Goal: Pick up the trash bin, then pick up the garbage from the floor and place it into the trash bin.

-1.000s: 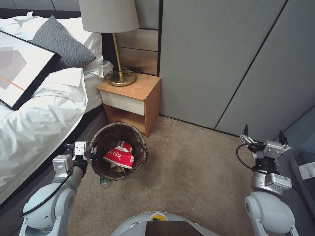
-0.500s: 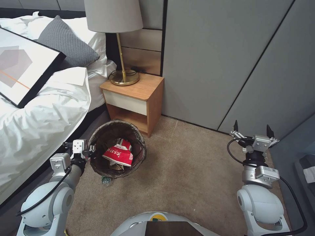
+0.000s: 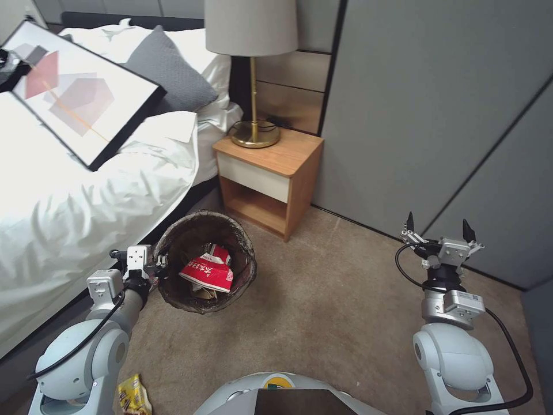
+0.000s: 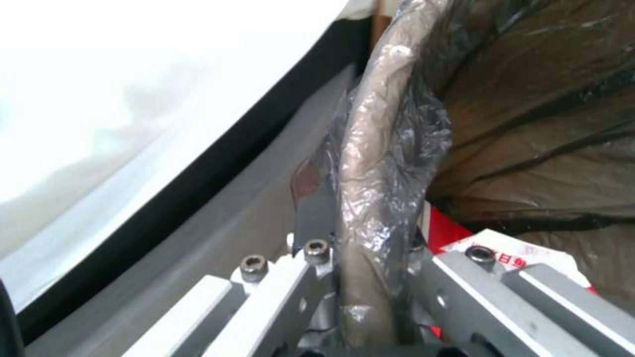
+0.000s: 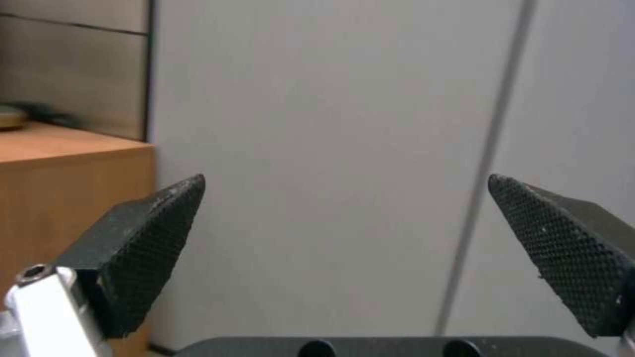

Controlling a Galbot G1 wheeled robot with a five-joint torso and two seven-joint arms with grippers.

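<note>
Right now my left gripper (image 3: pixel 160 266) is clamped on the rim of the small round trash bin (image 3: pixel 206 261) with the dark bag folded over its edge. In the left wrist view I can see the rim with its crinkly plastic bag (image 4: pixel 380 163) squeezed between the two metal fingers (image 4: pixel 316 218), one on the outside of the bin and one on the inside. The bin is just beside the bed with the white sheets (image 3: pixel 86 202), over the beige-brown carpet floor (image 3: pixel 345 311); I can't tell if it rests on the carpet or hangs a little above it.

Inside the bin lies a crumpled red-and-white wrapper (image 3: pixel 207 271) on top of some brown paper.

My right gripper (image 3: pixel 436 226) is up in the air on my right side, well apart from the bin. Its two black pointy fingertips (image 5: pixel 142 248) are spread wide with nothing between them. It faces the grey wall panels (image 3: pixel 426 104).

Down on the carpet, next to my left arm, lies a yellow-and-brown snack wrapper (image 3: pixel 133 395).

Behind the bin stands a small wooden nightstand (image 3: pixel 271 173) with a gold lamp (image 3: pixel 253 69) on top. A big framed picture (image 3: pixel 75 92) and a grey pillow (image 3: pixel 173 72) lie on the bed.
</note>
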